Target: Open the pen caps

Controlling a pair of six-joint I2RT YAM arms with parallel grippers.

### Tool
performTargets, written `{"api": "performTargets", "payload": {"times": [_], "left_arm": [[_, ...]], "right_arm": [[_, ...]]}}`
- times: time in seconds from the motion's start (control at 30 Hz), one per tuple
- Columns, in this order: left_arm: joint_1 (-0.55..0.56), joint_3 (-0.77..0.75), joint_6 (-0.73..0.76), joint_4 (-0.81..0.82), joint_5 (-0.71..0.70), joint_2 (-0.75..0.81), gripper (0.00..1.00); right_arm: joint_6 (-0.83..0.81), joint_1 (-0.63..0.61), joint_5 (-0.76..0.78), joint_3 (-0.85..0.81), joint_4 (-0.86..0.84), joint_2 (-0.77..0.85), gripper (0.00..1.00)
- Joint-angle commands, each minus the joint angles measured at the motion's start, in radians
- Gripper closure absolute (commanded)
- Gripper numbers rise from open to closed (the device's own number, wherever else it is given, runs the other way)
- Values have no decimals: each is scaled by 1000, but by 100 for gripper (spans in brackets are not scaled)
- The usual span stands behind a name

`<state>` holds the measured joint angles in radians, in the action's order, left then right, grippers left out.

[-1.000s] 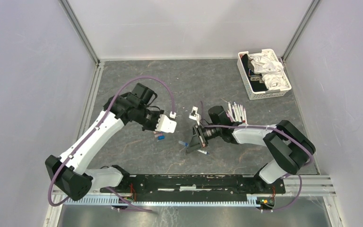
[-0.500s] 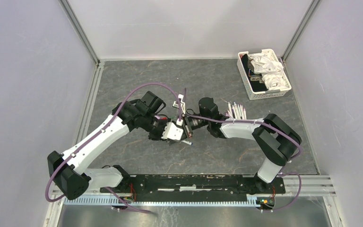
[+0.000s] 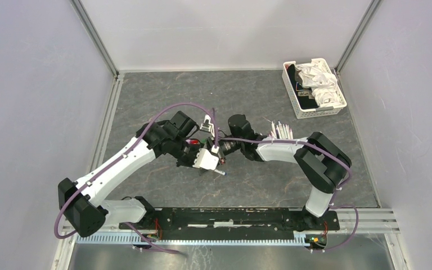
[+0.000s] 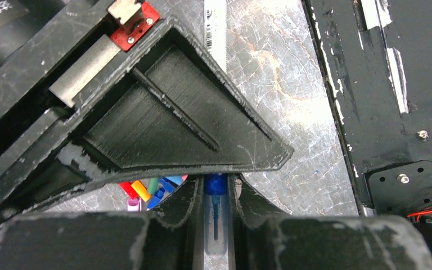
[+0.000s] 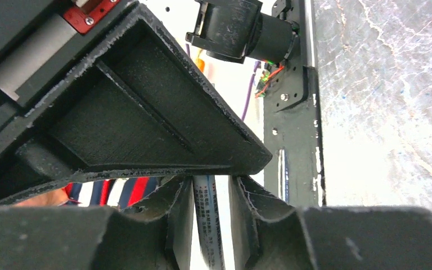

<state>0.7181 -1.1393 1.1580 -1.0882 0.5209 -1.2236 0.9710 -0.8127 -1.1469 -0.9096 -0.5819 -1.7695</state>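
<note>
My left gripper [image 4: 216, 191] is shut on the blue-tipped clear cap [image 4: 216, 211] of a pen. My right gripper [image 5: 209, 194] is closing on the same pen's white printed barrel [image 5: 207, 216]. In the top view the two grippers meet mid-table, the left [image 3: 214, 164] just below the right [image 3: 222, 149], and one pen end [image 3: 223, 172] pokes out beneath them. Several loose caps [image 4: 145, 188] in red, orange, green, blue and pink lie on the table behind the left fingers; the top view mostly hides them under the left gripper.
A bundle of white pen barrels [image 3: 281, 131] lies right of the grippers. A white slotted basket [image 3: 313, 112] with crumpled cloth stands at the back right. The black arm-base rail [image 3: 236, 216] runs along the near edge.
My right gripper lifted the pen higher and swung it left and back. My left gripper moved right to meet it and closed on the capped end.
</note>
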Motion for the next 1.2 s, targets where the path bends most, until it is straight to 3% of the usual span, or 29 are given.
{"api": "performTargets", "payload": {"times": [0.0,0.17,0.43,0.5,0.53,0.57,0.6,0.63,0.67,0.7,0.73,0.77,0.8,0.83,0.97,1.17], "left_arm": [[20,2,47,-2,29,8,98],[27,0,67,-19,21,4,98],[29,-19,72,-7,13,-28,98],[21,-16,81,-10,-48,-35,98],[-17,-13,111,-41,-121,-35,98],[-150,-13,187,-88,-188,-29,98],[-377,-8,337,-114,-208,-14,98],[-637,5,515,-123,-163,-14,98],[-686,-13,621,-186,-144,-44,98],[-563,-68,523,-226,-138,-65,98],[-407,-122,370,-228,-143,-87,98],[-319,-136,269,-198,-150,-89,98],[-256,-127,243,-163,-171,-74,98],[-216,-116,206,-140,-186,-59,98],[-161,-104,165,-111,-206,-46,98],[-137,-72,106,-68,-97,-42,96]], "right_arm": [[-100,14,33,-109,127,-22,73],[-113,14,16,-201,161,-74,100],[-111,9,47,-246,148,-132,100],[-189,17,54,-226,248,-136,100],[-342,26,65,-189,449,-108,100],[-521,34,115,-91,647,-15,100],[-603,37,155,132,679,110,100],[-447,67,175,434,386,261,100],[-151,101,180,599,37,323,100],[-105,108,130,561,-60,285,100],[-248,95,95,437,162,230,100],[-388,74,143,308,397,210,100],[-450,66,152,269,454,208,100],[-394,79,118,285,380,216,100],[-332,106,88,283,290,203,100],[-314,105,70,233,247,180,100]]}}
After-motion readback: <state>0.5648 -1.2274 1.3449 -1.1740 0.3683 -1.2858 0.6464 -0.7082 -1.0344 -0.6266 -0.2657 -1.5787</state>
